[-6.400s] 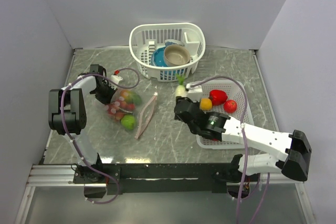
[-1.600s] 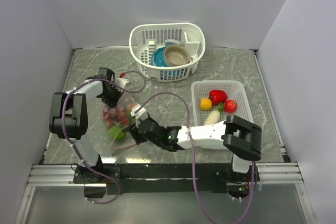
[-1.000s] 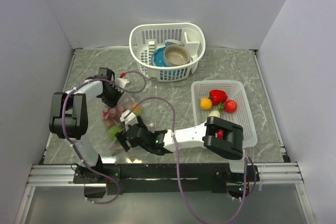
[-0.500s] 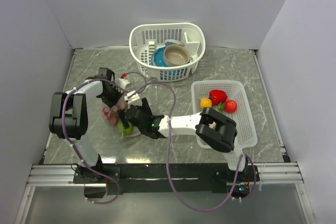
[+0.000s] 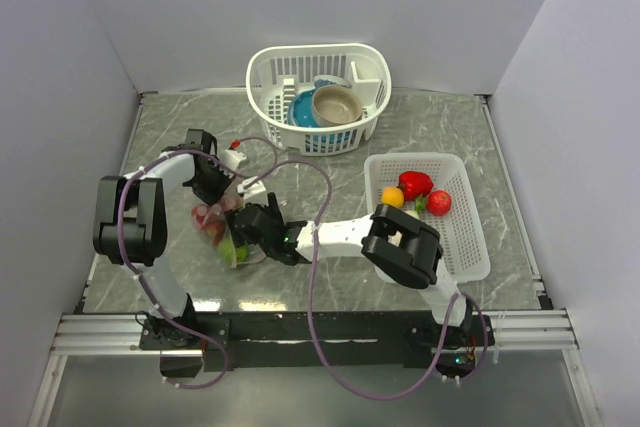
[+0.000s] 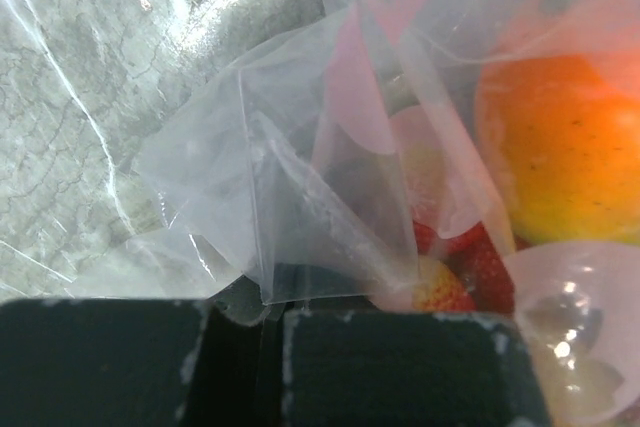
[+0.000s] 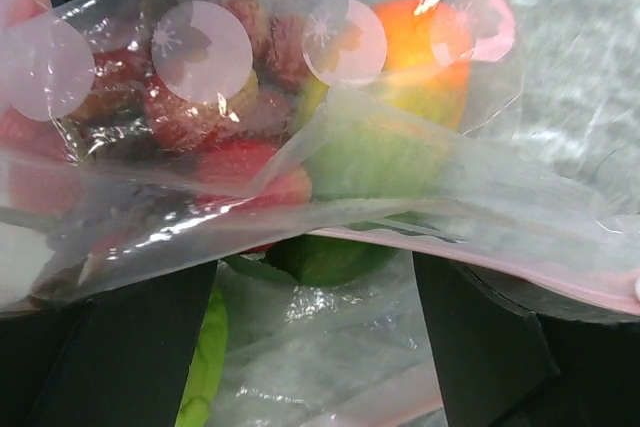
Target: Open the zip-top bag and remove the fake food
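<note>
Left fingers (image 6: pixel 100 362) together, right fingers (image 7: pixel 130 347) apart

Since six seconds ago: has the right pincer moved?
Yes. The right pincer swung left, away from the flat white tray, to the zip-top bag.

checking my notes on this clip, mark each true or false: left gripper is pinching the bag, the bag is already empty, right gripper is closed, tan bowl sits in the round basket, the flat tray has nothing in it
1. The left gripper is shut on a fold of the bag. True.
2. The bag is already empty. False: an orange fruit and other pieces show inside it.
3. The right gripper is closed. False: its fingers stand wide apart at the bag.
4. The tan bowl sits in the round basket. True.
5. The flat tray has nothing in it. False: it holds a red pepper and other pieces.
</note>
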